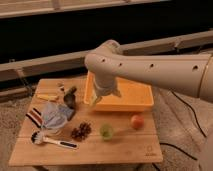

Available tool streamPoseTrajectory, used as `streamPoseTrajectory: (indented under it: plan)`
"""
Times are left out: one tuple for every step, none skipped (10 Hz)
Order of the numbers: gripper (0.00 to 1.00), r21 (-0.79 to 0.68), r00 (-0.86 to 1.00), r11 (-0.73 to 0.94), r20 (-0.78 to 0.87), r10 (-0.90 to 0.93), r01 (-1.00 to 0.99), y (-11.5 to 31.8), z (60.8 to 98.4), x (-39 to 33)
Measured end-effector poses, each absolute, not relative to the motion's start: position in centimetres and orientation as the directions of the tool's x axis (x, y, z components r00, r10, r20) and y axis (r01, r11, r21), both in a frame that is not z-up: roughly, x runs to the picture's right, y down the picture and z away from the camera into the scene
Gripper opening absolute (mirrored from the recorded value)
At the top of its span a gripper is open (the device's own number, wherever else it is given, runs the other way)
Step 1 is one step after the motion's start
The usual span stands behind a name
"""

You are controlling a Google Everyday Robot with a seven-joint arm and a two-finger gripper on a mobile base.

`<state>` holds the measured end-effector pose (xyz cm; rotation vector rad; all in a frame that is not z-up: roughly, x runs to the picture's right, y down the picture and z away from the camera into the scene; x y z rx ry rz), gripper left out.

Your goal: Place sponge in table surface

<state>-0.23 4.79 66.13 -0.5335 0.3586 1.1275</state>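
Note:
The sponge does not show in this view; it is hidden or out of view. My gripper (106,95) hangs from the big white arm over the left end of the orange-yellow tub (135,96), fingers pointing down and spread open, with nothing visible between them. The table surface (115,149) is light wooden planks below and in front of the tub, with a small dark logo near its front right corner.
On the table lie a grey-blue cloth (56,116), a white brush with a dark handle (50,141), a pine cone (80,131), a green cup (106,131), a red-orange fruit (137,121), a dark scoop (70,98) and a yellow item (47,97).

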Motion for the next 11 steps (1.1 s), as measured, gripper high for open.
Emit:
streamPoseTrajectory:
  plan:
    - [0.80,-0.221,0.393,0.325,-0.527,0.753,-0.920,4.8,66.1,-0.2]
    - [0.80,-0.221,0.393,0.325,-0.527,0.754,-0.920,4.8,66.1,-0.2]
    - [0.80,-0.221,0.394,0.327,-0.527,0.753,-0.919,4.8,66.1,-0.2]
    - [0.80,-0.227,0.407,0.339,-0.523,0.749,-0.913,5.0,66.2,-0.3]
    - [0.80,-0.236,0.425,0.354,-0.509,0.749,-0.905,5.0,66.3,-1.1]
    - [0.80,-0.245,0.436,0.360,-0.497,0.751,-0.900,5.0,66.4,-2.0]
    - [0.80,-0.256,0.448,0.369,-0.477,0.756,-0.894,4.6,66.9,-3.9]
    - [0.80,-0.268,0.464,0.379,-0.456,0.759,-0.886,4.2,67.5,-6.4]
    - [0.80,-0.279,0.477,0.389,-0.444,0.759,-0.878,3.8,68.0,-8.2]
    - [0.80,-0.295,0.498,0.404,-0.428,0.754,-0.866,3.5,68.6,-10.7]
    - [0.80,-0.311,0.517,0.417,-0.415,0.749,-0.854,3.3,69.4,-12.9]
